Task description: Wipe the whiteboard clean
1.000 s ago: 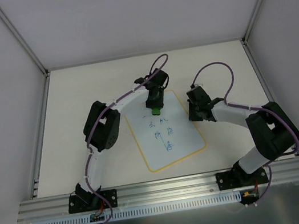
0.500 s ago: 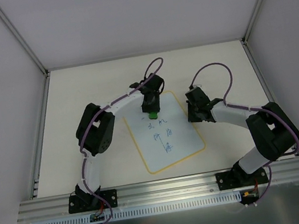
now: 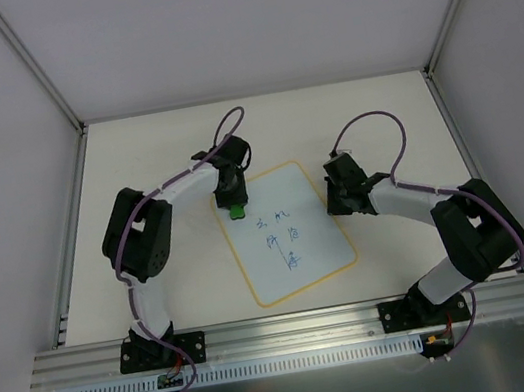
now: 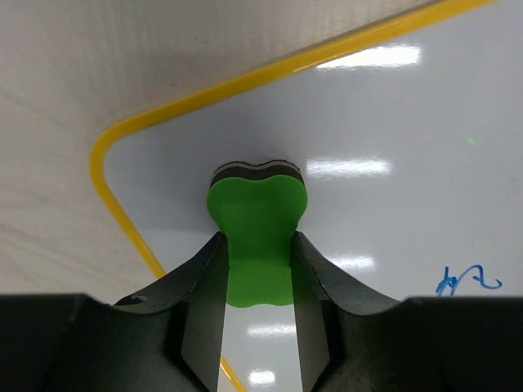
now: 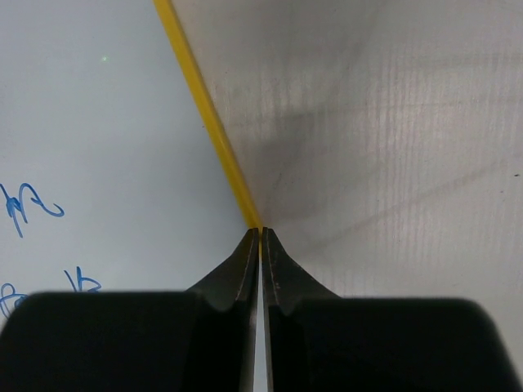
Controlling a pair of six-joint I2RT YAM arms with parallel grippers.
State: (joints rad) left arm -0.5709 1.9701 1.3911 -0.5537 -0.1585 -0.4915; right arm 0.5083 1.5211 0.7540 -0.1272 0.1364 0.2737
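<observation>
Left gripper (image 4: 257, 249) is clamped on a small green lobed eraser block (image 4: 257, 204), which sits at the far-left corner of the flat pale whiteboard with a yellow rim (image 3: 317, 247). That board lies on the off-white tabletop (image 3: 133, 158) between the arms, with blue handwritten marks (image 3: 285, 238) mid-board. Right gripper (image 5: 261, 237), fingers together, seems to touch the board's right rim

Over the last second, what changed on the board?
The left claw, shut on the green eraser, swept left along the whiteboard top edge to its top-left corner. Nothing was newly grasped or released. The right claw stayed shut at the board's right rim, and the blue writing lower down remains unerased.
</observation>
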